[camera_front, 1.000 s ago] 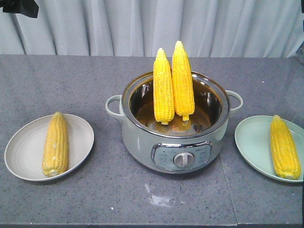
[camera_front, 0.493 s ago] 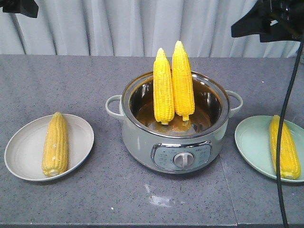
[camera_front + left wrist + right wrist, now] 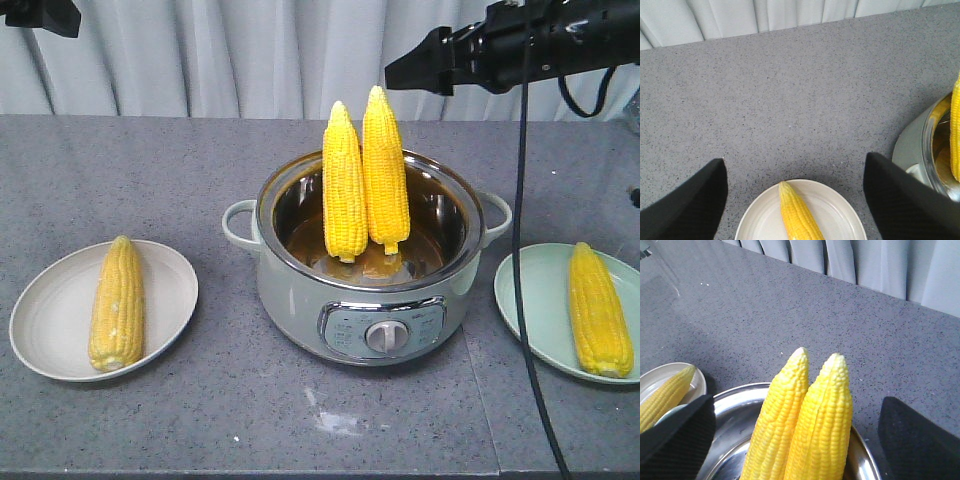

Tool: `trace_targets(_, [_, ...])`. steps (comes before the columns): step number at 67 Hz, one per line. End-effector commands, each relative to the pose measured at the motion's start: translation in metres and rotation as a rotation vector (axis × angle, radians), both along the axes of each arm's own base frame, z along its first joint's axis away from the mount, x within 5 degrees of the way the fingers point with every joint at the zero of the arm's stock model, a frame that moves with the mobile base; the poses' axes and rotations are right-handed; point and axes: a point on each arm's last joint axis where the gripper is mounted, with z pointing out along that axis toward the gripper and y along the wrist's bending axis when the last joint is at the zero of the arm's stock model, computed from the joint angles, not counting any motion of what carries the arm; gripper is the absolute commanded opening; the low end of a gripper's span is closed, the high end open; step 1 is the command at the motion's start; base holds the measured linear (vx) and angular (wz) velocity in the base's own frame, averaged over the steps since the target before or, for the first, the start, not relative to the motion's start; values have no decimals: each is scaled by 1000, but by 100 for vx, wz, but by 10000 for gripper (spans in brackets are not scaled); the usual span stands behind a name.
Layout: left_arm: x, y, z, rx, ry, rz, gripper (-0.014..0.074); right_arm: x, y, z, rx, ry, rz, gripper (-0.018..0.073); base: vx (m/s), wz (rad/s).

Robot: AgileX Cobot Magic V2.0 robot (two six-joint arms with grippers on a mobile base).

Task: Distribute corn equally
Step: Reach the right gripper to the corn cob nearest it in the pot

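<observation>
While upright in round grey steel pot point(image 3: 290, 290): two yellow tapered corn cobs point(image 3: 365, 185)
Left pincer point(image 3: 792, 160): spread, empty
Right pincer point(image 3: 796, 401): spread, above pot

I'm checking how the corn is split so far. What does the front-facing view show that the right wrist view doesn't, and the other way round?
Only the front view: the green plate holding the right-hand cob, and the pot's control knob. Only the right wrist view: how the right gripper stands, its dark fingers spread wide either side of the upright tips. Both: the two upright cobs standing in the pot, and the white plate with the left-hand cob, which the wrist view cuts off at its edge.
</observation>
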Motion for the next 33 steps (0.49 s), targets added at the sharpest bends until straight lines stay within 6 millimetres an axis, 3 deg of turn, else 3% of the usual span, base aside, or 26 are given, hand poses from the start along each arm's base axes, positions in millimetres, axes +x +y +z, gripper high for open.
trace_targets(1, [-12,3,20,-28,-106,5,552,-1,8,20,20,-118,-16,605,0,0])
trace_targets(22, [-12,3,20,-28,-106,5,552,21,11,-12,-15,-78,-42,594,0,0])
trace_targets(33, [-12,3,20,-28,-106,5,552,25,12,-19,-16,-60,-39,594,0,0])
